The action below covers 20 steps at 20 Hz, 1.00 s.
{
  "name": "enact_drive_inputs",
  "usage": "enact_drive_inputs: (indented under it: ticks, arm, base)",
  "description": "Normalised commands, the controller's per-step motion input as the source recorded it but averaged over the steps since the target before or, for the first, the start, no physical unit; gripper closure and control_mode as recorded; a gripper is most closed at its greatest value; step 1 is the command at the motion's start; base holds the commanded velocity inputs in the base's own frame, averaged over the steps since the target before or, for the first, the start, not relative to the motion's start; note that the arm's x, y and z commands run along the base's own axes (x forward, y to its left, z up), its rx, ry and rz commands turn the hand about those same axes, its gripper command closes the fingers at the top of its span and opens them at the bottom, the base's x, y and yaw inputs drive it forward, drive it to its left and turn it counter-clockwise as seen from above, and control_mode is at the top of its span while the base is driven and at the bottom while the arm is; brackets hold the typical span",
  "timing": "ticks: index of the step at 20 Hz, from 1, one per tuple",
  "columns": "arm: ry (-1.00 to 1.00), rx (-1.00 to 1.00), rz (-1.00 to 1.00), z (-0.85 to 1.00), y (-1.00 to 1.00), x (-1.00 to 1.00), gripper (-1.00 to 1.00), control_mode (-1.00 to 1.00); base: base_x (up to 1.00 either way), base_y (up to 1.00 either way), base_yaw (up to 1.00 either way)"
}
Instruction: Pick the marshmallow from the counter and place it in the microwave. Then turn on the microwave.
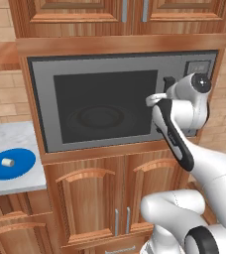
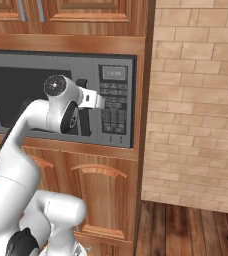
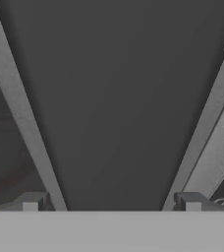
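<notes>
At the microwave (image 1: pixel 105 106) door handle (image 2: pixel 84 122), your hand (image 3: pixel 111 202) sits wide, fingers straddling the bar, holding nothing. Door shut. Marshmallow (image 1: pixel 7 162) lies far left, on the blue plate (image 1: pixel 23 166) on the surface (image 1: pixel 11 136). Risk: fingers slipping off the handle if the pull runs off-axis.

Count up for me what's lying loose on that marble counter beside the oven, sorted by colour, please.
White: 1, the marshmallow
Blue: 1, the round plate under it
Total: 2
</notes>
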Motion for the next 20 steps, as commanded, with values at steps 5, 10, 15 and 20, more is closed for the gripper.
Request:
enact_drive_inputs:
  ticks: [5, 10, 15, 20]
  arm:
    - [-0.04, 0.0, -0.01, 0.0, -0.01, 0.13, -1.0, -1.0]
    - [-0.03, 0.0, 0.0, 0.0, -0.01, 0.14, -1.0, -1.0]
    - [-0.01, 0.0, 0.0, 0.0, -0.03, 0.17, -1.0, -1.0]
    - [-0.01, 0.0, 0.0, 0.0, -0.05, 0.17, -1.0, -1.0]
  base:
    - [0.0, 0.0, 0.0]
    - [0.0, 0.0, 0.0]
    - [0.0, 0.0, 0.0]
    - [0.0, 0.0, 0.0]
